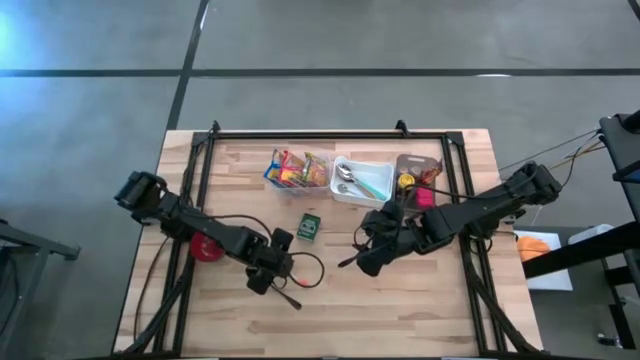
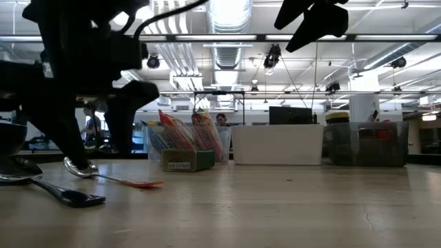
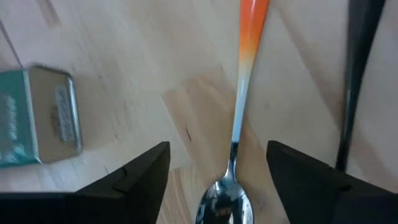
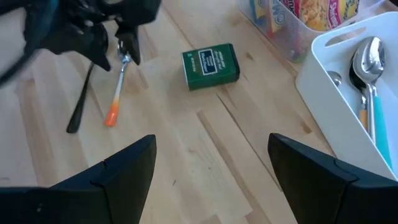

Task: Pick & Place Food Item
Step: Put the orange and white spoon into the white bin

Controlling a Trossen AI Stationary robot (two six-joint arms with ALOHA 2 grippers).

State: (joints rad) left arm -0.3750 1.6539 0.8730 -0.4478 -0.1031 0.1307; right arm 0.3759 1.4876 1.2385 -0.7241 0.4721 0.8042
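Note:
A metal spoon with a white-to-orange handle (image 3: 239, 99) lies flat on the wooden table. My left gripper (image 3: 217, 152) points steeply down over it, open, one finger on each side of the spoon's bowl (image 3: 224, 202) with a gap on both sides. The low view shows the same spoon (image 2: 103, 178) on the table under that gripper (image 2: 96, 155). A green tin (image 1: 309, 227) lies near the table's middle. Snack packets stand in a clear bin (image 1: 297, 170) at the back. My right gripper (image 1: 362, 262) hangs open above the table, right of the tin, with nothing between its fingers.
A black utensil (image 3: 354, 81) lies beside the spoon. A red bowl (image 1: 207, 247) sits under the left arm. A white tray (image 1: 362, 182) holding spoons stands at the back, with small items (image 1: 415, 185) to its right. Bare wood runs along the near edge (image 1: 400, 320).

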